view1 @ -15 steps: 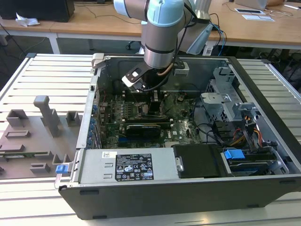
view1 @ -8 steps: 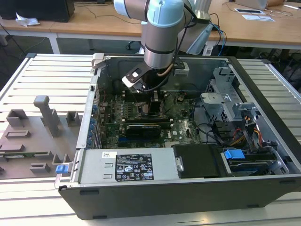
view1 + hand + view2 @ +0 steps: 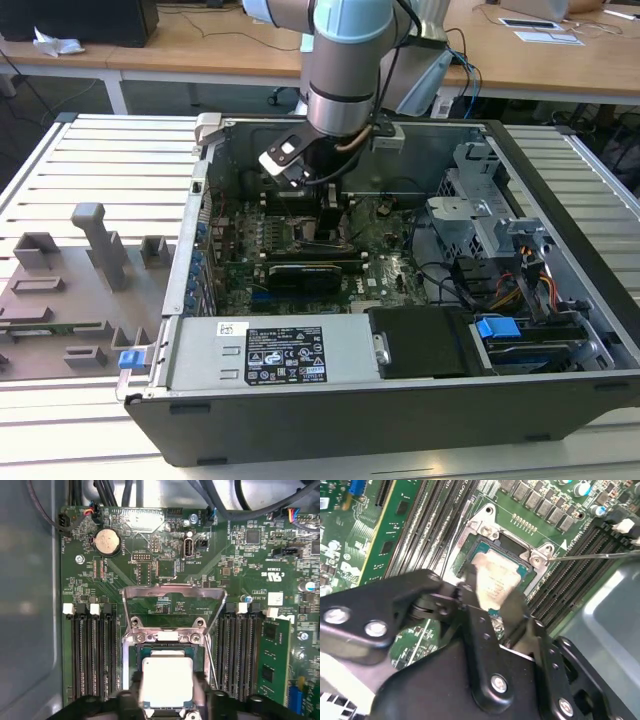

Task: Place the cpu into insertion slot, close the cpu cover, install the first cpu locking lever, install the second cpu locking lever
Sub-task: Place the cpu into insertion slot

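Note:
My gripper [image 3: 330,215] reaches down inside the open computer case [image 3: 190,300], over the motherboard. In both wrist views it is open over the cpu [image 3: 167,680], a silvery square chip not gripped by the two black fingers [image 3: 512,607]. The cpu [image 3: 495,577] is at the insertion slot [image 3: 150,652], and I cannot tell whether it touches the slot. The slot's metal rim [image 3: 485,530] shows around the chip. The cpu cover [image 3: 172,592] stands swung open behind the slot. A thin locking lever [image 3: 600,556] sticks out free at one side of the slot.
Long black memory slots [image 3: 92,655] flank the socket on both sides, with a green memory module [image 3: 274,655] nearby. A coin battery [image 3: 106,541] and cables [image 3: 225,500] sit beyond the cover. The case holds a power supply [image 3: 270,350] and a drive cage [image 3: 480,215]. A grey fixture [image 3: 70,290] lies outside.

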Controlling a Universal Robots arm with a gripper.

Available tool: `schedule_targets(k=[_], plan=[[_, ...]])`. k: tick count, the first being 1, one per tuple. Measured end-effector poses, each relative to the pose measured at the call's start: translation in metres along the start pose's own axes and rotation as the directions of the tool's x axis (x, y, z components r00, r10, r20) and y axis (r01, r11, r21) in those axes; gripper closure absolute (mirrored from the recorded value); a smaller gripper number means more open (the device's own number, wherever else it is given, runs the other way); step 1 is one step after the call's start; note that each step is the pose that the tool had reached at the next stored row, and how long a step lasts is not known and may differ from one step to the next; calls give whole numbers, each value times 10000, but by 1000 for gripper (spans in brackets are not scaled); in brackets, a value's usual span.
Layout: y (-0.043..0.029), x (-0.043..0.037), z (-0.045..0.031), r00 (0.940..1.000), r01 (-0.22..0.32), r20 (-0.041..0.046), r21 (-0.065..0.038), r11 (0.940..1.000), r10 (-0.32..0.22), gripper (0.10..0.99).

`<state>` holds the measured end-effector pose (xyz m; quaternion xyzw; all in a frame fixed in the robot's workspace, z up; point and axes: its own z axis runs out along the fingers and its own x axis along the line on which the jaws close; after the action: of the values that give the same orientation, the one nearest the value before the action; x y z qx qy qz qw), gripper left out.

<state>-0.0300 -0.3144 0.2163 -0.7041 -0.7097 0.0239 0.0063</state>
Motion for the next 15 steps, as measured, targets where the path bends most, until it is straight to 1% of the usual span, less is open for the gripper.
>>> schedule_targets(k=[1, 3, 4, 5, 7, 9, 13, 15], plan=[[-2, -1, -46, 10000, 0, 1, 1, 10000, 0, 675], [-4, -2, -102, 10000, 0, 1, 1, 10000, 0, 796], [-8, -4, -185, 10000, 0, 0, 0, 10000, 0, 918], [-10, -4, -237, 10000, 1, -1, -1, 10000, -1, 976], [-13, -6, -302, 10000, 0, 1, 1, 10000, 0, 980], [-18, -8, -423, 10000, 0, 0, 0, 10000, 0, 980], [-22, -11, -515, 10000, -1, 0, 0, 10000, 1, 980], [-25, -12, -574, 10000, 0, 0, 0, 10000, 0, 980]])
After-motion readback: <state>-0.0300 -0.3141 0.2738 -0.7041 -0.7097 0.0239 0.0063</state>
